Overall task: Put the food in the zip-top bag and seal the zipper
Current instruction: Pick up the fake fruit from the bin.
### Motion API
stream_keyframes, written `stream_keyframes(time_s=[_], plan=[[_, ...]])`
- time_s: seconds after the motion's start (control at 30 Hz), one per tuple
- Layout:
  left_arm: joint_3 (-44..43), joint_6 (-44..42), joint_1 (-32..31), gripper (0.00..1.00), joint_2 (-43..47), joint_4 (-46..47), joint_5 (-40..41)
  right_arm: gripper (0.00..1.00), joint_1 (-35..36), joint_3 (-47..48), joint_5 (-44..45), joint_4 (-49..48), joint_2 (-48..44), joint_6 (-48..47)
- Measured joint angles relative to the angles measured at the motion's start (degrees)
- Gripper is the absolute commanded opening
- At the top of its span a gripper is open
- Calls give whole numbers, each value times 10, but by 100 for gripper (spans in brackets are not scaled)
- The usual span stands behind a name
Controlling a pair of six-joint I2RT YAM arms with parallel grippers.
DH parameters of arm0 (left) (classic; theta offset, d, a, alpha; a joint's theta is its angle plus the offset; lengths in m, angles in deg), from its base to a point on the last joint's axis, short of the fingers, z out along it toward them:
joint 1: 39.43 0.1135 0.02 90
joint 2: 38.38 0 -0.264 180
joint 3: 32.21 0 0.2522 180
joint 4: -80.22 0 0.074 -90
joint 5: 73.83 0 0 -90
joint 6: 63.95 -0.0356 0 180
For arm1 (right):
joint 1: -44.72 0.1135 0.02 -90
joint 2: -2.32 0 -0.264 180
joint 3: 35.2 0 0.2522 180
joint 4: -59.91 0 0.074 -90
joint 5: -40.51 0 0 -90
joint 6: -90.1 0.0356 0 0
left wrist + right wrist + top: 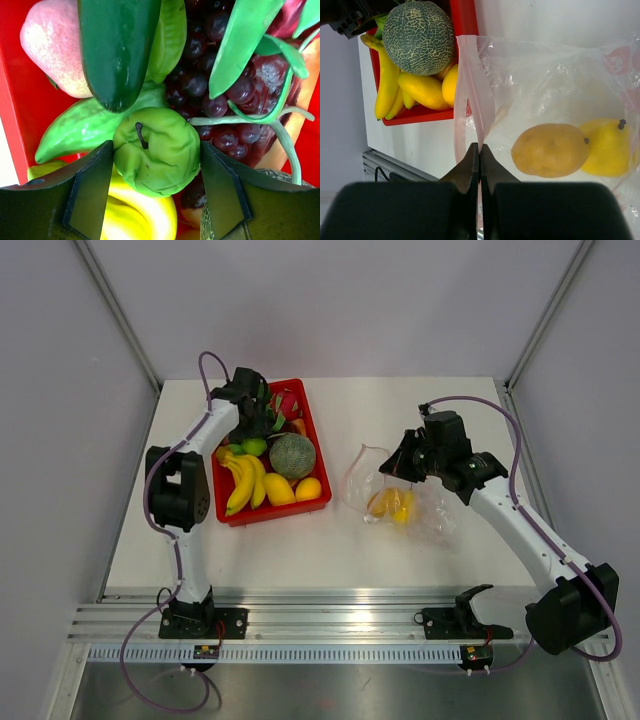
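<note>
Our left gripper [156, 147] brackets a green fruit [155, 162] inside the red tray [272, 516]; whether it squeezes or only flanks the fruit, we cannot tell. Only that wrist view reveals the grapes [215, 90] in the tray. Our right gripper [479, 148] is clamped on the zipper [470, 85] of the zip-top bag [545, 80], which lies right of the tray with two yellow fruits [550, 150] inside. The bag's red print [619, 60] is unreadable.

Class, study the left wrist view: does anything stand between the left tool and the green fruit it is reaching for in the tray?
Nothing visible does. The left tool straddles the green fruit, a finger on each side. Grapes and a dark cucumber crowd it from beyond, outside the fingers.
</note>
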Motion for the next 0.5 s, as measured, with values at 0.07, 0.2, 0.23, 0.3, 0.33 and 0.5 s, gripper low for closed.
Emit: stream_keyframes(time_s=[0.07,0.2,0.23,0.3,0.33,0.5], plan=[[11,1,-1,40,8,7,0,1,0,0,0,0,0,0],[45,3,-9,35,61,11,0,1,0,0,0,0,0,0],[49,2,-14,35,82,1,0,1,0,0,0,0,0,0],[51,-6,-30,35,128,-16,0,1,0,0,0,0,0,0],[51,-10,-42,34,154,-21,-1,1,0,0,0,0,0,0],[51,-28,-120,28,269,-27,-31,1,0,0,-3,-5,0,3]])
